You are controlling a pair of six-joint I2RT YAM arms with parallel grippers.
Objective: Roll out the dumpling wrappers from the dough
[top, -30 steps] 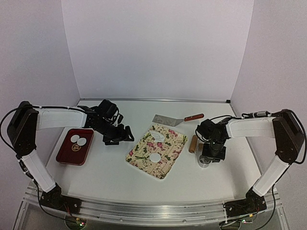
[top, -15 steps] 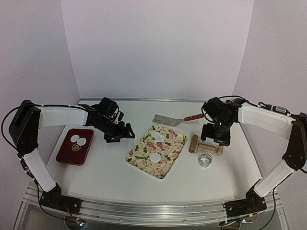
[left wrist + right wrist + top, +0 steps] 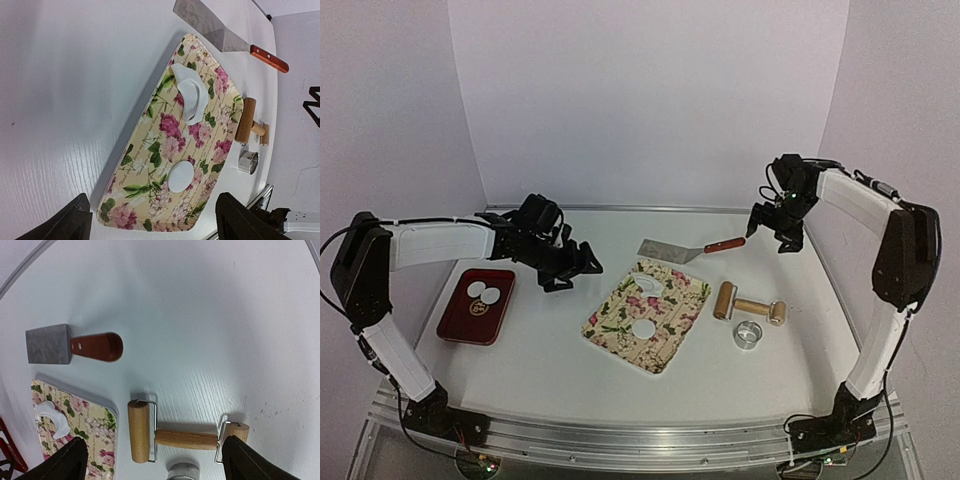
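Spread wide and empty at both right gripper [image 3: 775, 235], raised behind the wooden roller [image 3: 723, 299], and left gripper [image 3: 572, 278], beside the floral board [image 3: 618, 322]

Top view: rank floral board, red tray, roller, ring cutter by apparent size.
1. floral board
2. red tray
3. roller
4. ring cutter
All lie flat on the table, so nearness barely skews this.
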